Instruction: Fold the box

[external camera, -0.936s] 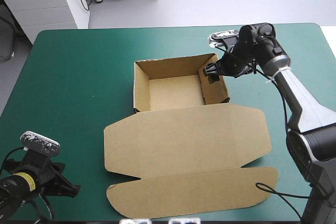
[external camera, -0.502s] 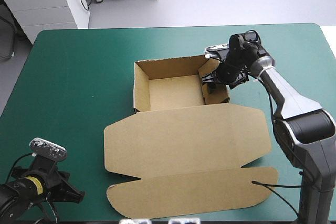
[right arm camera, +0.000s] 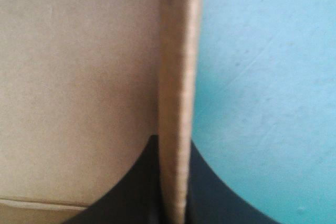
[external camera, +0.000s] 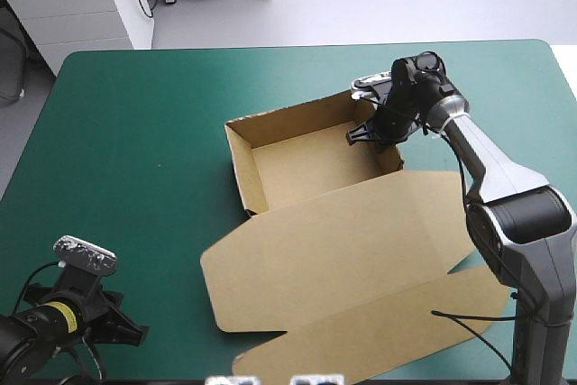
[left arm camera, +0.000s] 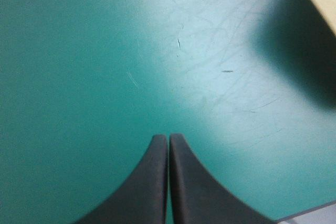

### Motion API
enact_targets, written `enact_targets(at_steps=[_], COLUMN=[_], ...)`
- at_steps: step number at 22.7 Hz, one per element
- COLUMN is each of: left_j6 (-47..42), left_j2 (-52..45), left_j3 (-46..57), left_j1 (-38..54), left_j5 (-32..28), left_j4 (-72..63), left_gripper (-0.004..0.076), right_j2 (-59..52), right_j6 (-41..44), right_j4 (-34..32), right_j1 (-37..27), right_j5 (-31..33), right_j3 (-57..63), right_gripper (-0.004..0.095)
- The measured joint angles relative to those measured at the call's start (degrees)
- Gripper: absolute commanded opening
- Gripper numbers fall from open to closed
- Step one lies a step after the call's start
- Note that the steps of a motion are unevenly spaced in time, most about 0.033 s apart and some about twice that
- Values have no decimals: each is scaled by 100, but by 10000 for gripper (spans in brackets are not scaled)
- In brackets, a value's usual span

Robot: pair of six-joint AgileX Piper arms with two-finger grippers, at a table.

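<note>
The box (external camera: 325,223) lies on the surface (external camera: 135,132), right of its middle and slightly askew to the surface's edges. Its open tray (external camera: 306,164) sits toward the far side. Its lid (external camera: 361,268) is folded open in front of the tray and reaches the near edge. The right end effector (external camera: 368,135) is at the tray's right wall (external camera: 392,158), near the far right corner, with 1 finger inside the tray, 1 outside, and the wall pinched between them. The left end effector (external camera: 126,331) is at the surface's near left corner, well apart from the box, with its 2 fingers pressed together over bare surface.
</note>
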Motion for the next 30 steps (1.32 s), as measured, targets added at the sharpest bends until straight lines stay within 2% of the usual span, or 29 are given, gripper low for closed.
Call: enact_targets(at_steps=[4, 7, 10, 15, 19, 23, 25, 26, 30], left_j6=[-5, -5, -5, -19, -19, -19, -19, -19, -19], left_j2=[0, 0, 0, 0, 0, 0, 0, 0, 0], left_j3=[0, 0, 0, 0, 0, 0, 0, 0, 0], left_j1=[0, 0, 0, 0, 0, 0, 0, 0, 0], left_j5=[0, 0, -8, -8, -16, -21, -21, -21, -22], left_j4=[0, 0, 0, 0, 0, 0, 4, 4, 11], left_gripper=[-8, -8, -8, -8, -8, -8, -8, -8, -8], right_j2=[0, 0, 0, 0, 0, 0, 0, 0, 0], right_j6=[-74, -80, -92, -72, -125, -161, -173, -175, -175], right_j4=[-379, -657, -937, -938, -877, -829, -796, -790, -757], right_j1=[-144, -485, -1418, -2902, -3611, -3852, -3953, -3996, -4060], right_j5=[34, 34, 34, 93, 99, 126, 126, 126, 121], right_j3=[-376, -710, -1042, -1081, -1081, -1081, -1081, -1081, -1081], right_gripper=[-19, -19, -19, -19, -19, -16, 66, 191, 534])
